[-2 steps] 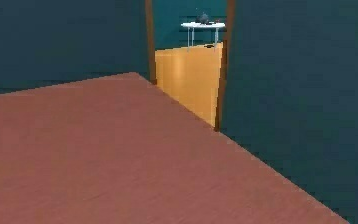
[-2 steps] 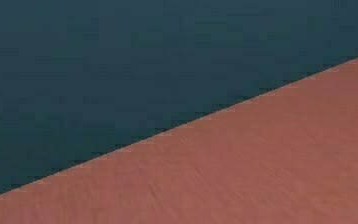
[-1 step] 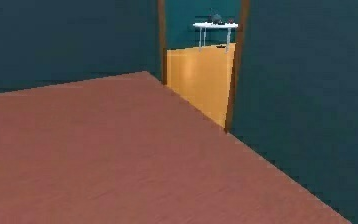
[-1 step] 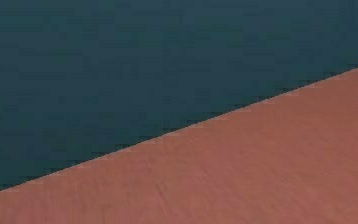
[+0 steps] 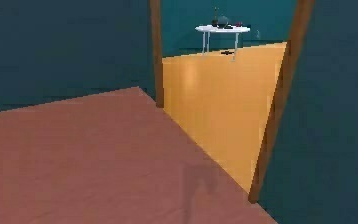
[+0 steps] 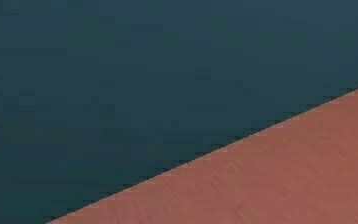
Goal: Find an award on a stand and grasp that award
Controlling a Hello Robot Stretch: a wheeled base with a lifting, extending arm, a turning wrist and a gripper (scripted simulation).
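Looking at the near stuff first: reddish-brown plank floor (image 5: 77, 160) takes up the lower left of the forward view. The same floor (image 6: 287, 170) fills the lower right corner of the arm side view, cut off on a diagonal by a dark teal wall (image 6: 137, 80) that covers the rest of that frame.

In the forward view, a bit further back, that teal wall (image 5: 57, 50) runs across the upper left and stops at a brown wooden door frame (image 5: 276, 110). Its right post slants from the top right down toward the bottom middle. Past the frame the floor changes to a bright orange floor (image 5: 217, 110) that stretches away into the next room.

At the far end, top centre of the frame, there's a white round table (image 5: 205, 29) standing on the orange against more teal wall. On top of it sits a small dark shape (image 5: 219, 18) — upright-ish, blackish, way too tiny to say if it's the award or make out any detail.

As for the gripper — can't tell its state, and can't tell how the dark shape lies relative to it.
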